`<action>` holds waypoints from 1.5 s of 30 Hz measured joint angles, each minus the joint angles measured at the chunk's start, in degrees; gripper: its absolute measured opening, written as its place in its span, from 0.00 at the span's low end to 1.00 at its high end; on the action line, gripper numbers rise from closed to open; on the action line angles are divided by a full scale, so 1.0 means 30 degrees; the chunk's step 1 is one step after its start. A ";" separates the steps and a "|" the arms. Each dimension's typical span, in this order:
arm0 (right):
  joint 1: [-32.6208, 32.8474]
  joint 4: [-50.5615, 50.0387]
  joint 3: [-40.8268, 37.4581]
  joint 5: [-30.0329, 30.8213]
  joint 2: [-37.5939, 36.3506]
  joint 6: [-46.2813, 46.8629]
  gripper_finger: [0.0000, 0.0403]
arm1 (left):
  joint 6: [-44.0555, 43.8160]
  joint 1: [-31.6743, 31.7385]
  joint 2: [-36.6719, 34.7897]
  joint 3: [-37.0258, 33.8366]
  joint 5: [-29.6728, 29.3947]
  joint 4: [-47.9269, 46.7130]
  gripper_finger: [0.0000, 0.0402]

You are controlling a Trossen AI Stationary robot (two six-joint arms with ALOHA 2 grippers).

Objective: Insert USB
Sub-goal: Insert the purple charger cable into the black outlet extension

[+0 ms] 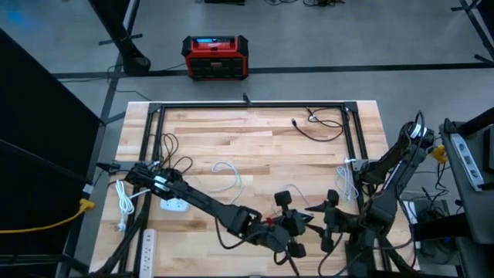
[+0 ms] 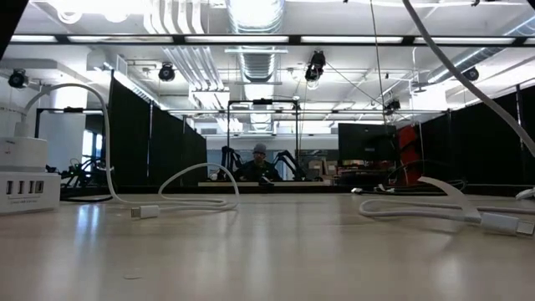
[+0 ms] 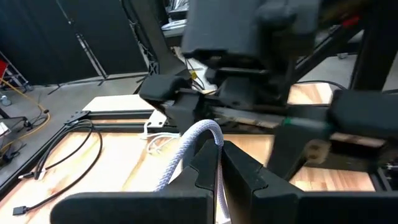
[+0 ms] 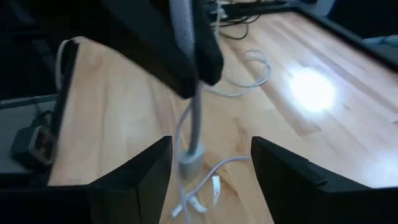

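Observation:
My left gripper (image 3: 219,146) reaches to the near middle of the table (image 1: 289,224) and is shut on a white braided USB cable (image 3: 198,134). The cable's plug (image 4: 191,163) hangs below it. My right gripper (image 4: 210,152) is open and faces the left gripper closely (image 1: 324,215), with its fingers either side of the hanging plug and apart from it. A white multi-port charger (image 2: 25,180) stands at the table's left. More white cables (image 1: 225,174) lie loose on the wood. My left gripper pinches the white braided cable (image 3: 208,140) between its two fingers, a short way above the plug. The cable arches out past the fingertips. The plug end (image 4: 193,155) hangs straight down below the fingers, clear of the table.
A black tube frame (image 1: 247,105) borders the far half of the table, with a black cable (image 1: 320,127) inside it. White power strips (image 1: 174,205) lie near the left arm's base. Another white cable (image 1: 347,181) lies by the right arm. A person sits far behind (image 2: 259,163).

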 joint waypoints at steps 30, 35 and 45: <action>0.0040 -0.2065 0.0864 -0.0142 0.0491 0.2211 0.01 | -0.0854 -0.0124 0.0099 -0.0066 0.0026 -0.1123 0.00; 0.0032 -0.2085 0.0893 -0.1414 0.0476 0.1543 0.01 | -0.0957 -0.0160 0.0131 -0.0095 0.0237 -0.1097 0.00; 0.0018 -0.2358 0.0798 -0.2072 0.0505 -0.0337 0.30 | -0.0984 -0.0277 0.0029 -0.0011 -0.0033 -0.0623 0.00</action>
